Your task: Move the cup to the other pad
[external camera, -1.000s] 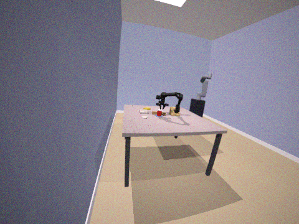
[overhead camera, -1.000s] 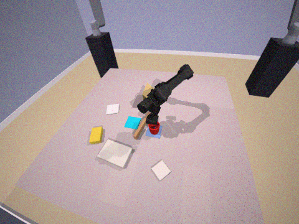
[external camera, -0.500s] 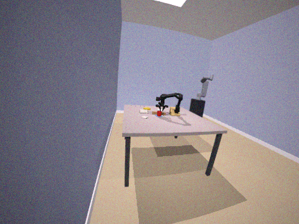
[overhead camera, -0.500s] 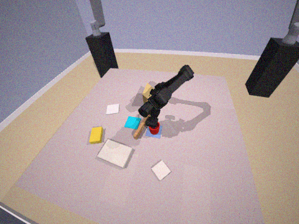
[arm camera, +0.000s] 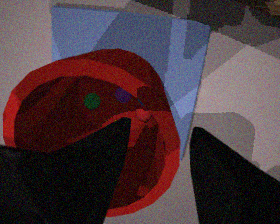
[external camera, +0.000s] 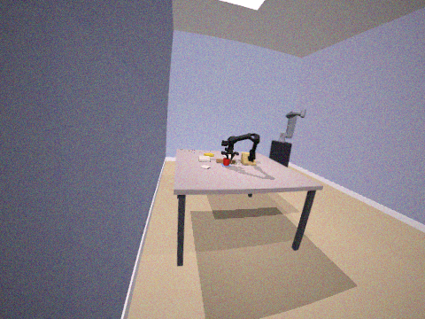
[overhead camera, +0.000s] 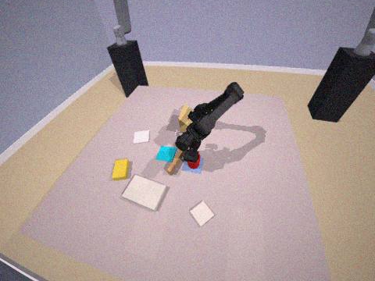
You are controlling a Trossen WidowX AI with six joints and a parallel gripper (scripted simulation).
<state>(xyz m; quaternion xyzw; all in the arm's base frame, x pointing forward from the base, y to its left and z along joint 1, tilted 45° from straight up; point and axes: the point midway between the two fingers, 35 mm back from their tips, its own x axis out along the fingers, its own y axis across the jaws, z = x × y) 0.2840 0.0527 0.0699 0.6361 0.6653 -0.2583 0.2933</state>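
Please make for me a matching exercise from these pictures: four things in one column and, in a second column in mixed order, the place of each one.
Things:
1. cup
2. cyan pad
3. yellow block
4. gripper

Places:
A. near the large white slab, on the side away from the cup
B. one finger inside the cup, the other outside its wall
C. on the blue pad
D. across the wooden stick from the cup, with nothing on it

Pairs: 1-C, 2-D, 3-A, 4-B
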